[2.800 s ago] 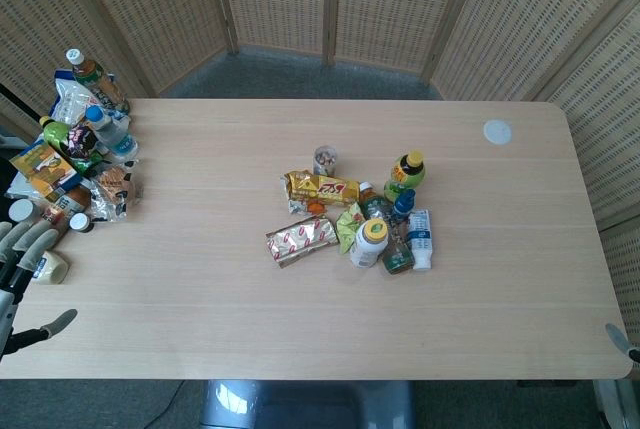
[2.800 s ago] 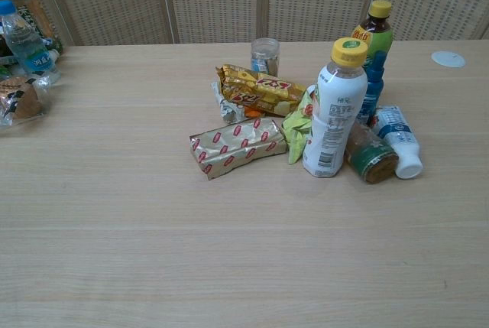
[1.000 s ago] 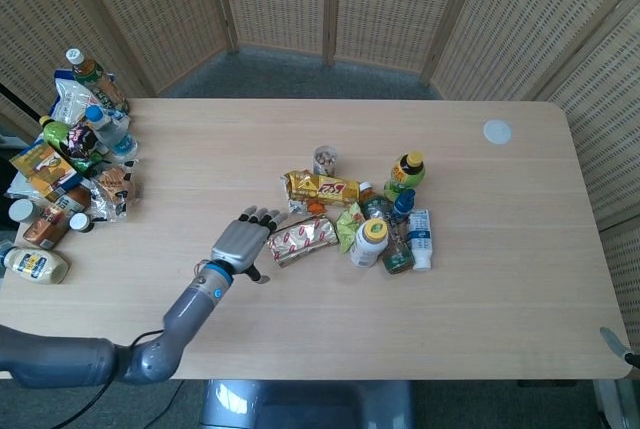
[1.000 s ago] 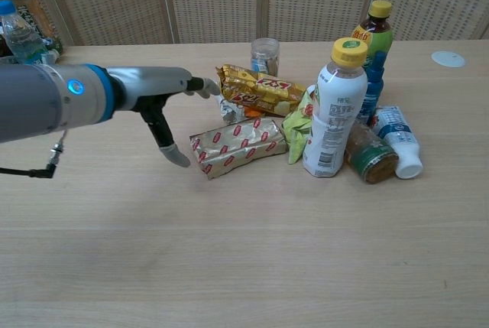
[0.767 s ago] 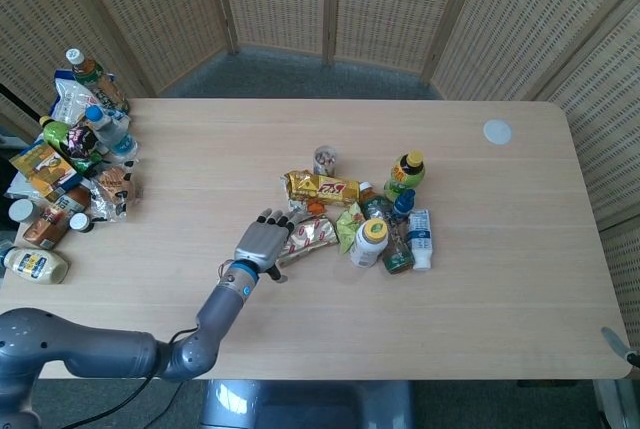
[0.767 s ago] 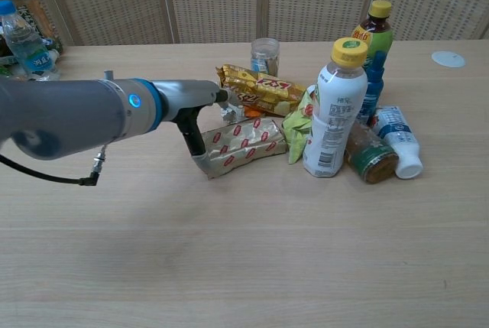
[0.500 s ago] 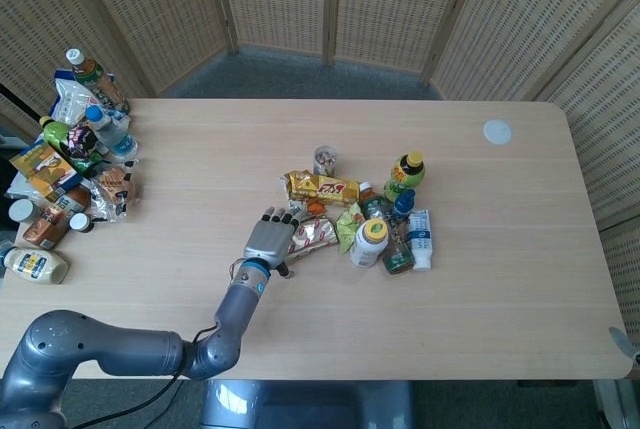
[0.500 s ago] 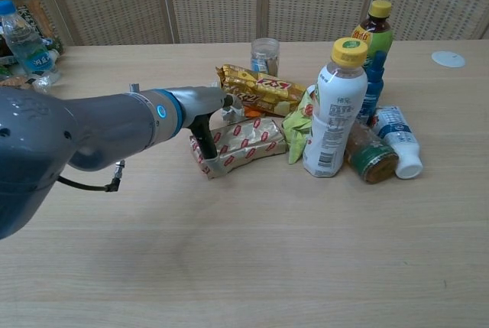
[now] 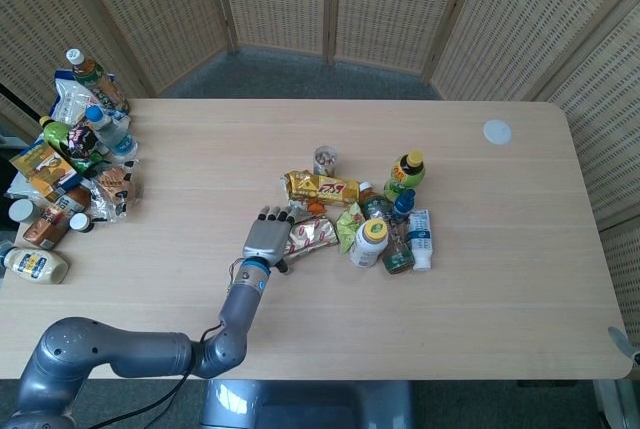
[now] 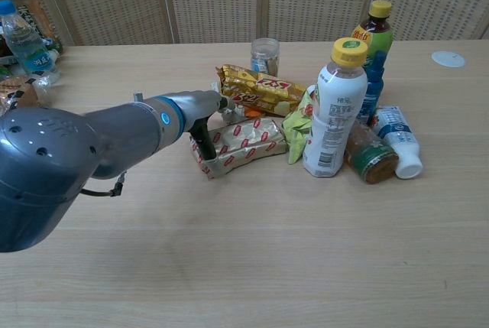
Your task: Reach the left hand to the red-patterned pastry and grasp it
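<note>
- Red-patterned pastry (image 10: 243, 144): flat oblong packet in shiny foil wrap with red marks, lying on the table (image 9: 480, 279) at the near-left edge of the central clutter, long axis running left-right with a slight slant.
- Judged light and soft: thin crinkly film over a probably crushable filling; wrapper likely slick and apt to slide on the smooth wood if pushed instead of pinched.
- Best hold, by judgement: across the short width near the left end, thumb on the near long edge and fingers over the far edge; moderate squeeze only, to spare the contents.
- Left robot hand (image 9: 266, 239): set over the packet's left end, fingers (image 9: 272, 215) extended past its far side, thumb (image 10: 203, 143) hanging down at the near-left corner. Touching or just short of it: cannot tell. Not yet closed round the packet; nothing lifted, so read as still unclenched.
- Right robot hand: only just in the head view, at its right edge.
- Immediate neighbours: yellow snack bar (image 10: 260, 88) just behind the pastry and close to the fingertips; crumpled green wrapper (image 10: 298, 129) touching or nearly touching its right end.
- Further right: white bottle with yellow cap (image 10: 335, 110), upright; risk of a knock judged low for a left-end grasp.
- Far left table edge: separate heap of bottles and packets (image 9: 70, 149), well apart.
</note>
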Robot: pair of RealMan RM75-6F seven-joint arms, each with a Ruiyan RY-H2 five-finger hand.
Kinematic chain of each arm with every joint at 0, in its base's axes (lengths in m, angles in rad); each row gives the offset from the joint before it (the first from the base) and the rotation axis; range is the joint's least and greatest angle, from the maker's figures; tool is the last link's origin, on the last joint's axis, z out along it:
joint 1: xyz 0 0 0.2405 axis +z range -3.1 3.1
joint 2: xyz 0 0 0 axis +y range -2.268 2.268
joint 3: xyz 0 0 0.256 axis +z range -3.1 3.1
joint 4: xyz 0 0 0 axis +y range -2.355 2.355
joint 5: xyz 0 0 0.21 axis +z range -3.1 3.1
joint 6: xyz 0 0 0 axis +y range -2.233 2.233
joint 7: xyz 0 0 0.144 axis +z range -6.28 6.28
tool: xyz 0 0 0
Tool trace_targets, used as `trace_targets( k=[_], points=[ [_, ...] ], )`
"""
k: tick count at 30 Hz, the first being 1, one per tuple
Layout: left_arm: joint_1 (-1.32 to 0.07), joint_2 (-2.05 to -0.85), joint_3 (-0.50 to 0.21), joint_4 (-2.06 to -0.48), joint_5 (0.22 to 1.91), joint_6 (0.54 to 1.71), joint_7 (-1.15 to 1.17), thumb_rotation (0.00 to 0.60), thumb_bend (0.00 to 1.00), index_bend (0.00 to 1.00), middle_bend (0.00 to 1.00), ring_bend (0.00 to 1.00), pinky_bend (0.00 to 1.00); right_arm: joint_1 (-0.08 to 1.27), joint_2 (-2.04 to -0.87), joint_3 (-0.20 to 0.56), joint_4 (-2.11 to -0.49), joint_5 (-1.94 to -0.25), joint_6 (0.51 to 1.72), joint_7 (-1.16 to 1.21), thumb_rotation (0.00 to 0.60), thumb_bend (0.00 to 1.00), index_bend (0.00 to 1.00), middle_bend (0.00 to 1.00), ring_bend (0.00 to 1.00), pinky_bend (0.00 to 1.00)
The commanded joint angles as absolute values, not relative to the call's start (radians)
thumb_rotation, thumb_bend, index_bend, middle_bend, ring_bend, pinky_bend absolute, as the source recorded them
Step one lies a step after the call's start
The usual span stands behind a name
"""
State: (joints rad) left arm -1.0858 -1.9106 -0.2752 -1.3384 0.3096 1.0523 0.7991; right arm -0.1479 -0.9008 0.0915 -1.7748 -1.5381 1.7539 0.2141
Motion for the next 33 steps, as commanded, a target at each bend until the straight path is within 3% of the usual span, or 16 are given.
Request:
trace_targets(
  k=[1,7,10,12,14,17,20,27,33],
  points=[
    [-1.085,-1.924,-0.283,-1.318,0.317,1.048,0.796,0.600,0.00,0.00,0.00,0.00,0.00,-0.147,-0.901,0.093,-1.774,-1.535,1.752,0.215,0.600,0.00,0.00,0.00,0.00,0.00],
    [-1.081,-1.962,-0.283,-1.278,0.331,1.039,0.793,0.600,0.00,0.03,0.00,0.00,0.00,-0.148,-0.898,0.093,-1.773,-1.532,1.752,0.226,0.600,0.00,0.00,0.00,0.00,0.00],
    [-1.078,-1.993,-0.279,-1.238,0.371,1.067,0.785,0.600,0.00,0.13,0.01,0.00,0.01,-0.150,-0.895,0.095,-1.772,-1.529,1.756,0.235,0.600,0.00,0.00,0.00,0.00,0.00],
    [-1.081,-2.019,-0.272,-1.204,0.395,1.103,0.803,0.600,0.00,0.29,0.14,0.08,0.15,-0.150,-0.893,0.097,-1.771,-1.527,1.757,0.241,0.600,0.00,0.00,0.00,0.00,0.00],
    [-1.083,-2.042,-0.267,-1.176,0.411,1.130,0.825,0.600,0.00,0.51,0.37,0.29,0.36,-0.151,-0.891,0.099,-1.770,-1.527,1.760,0.246,0.600,0.00,0.00,0.00,0.00,0.00],
    [-1.079,-2.069,-0.278,-1.150,0.402,1.141,0.852,0.600,0.00,0.63,0.51,0.43,0.46,-0.152,-0.888,0.098,-1.772,-1.527,1.759,0.254,0.600,0.00,0.00,0.00,0.00,0.00],
    [-1.074,-2.085,-0.290,-1.137,0.400,1.142,0.873,0.600,0.00,0.71,0.59,0.50,0.53,-0.153,-0.885,0.096,-1.774,-1.530,1.759,0.260,0.600,0.00,0.00,0.00,0.00,0.00],
    [-1.051,-2.025,-0.337,-1.242,0.466,1.193,0.867,0.600,0.00,0.73,0.61,0.54,0.55,-0.150,-0.886,0.098,-1.770,-1.521,1.752,0.257,0.600,0.00,0.00,0.00,0.00,0.00],
    [-1.021,-1.888,-0.379,-1.465,0.529,1.285,0.893,0.600,0.00,0.72,0.61,0.54,0.55,-0.150,-0.891,0.094,-1.775,-1.532,1.755,0.239,0.600,0.00,0.00,0.00,0.00,0.00]
  ],
)
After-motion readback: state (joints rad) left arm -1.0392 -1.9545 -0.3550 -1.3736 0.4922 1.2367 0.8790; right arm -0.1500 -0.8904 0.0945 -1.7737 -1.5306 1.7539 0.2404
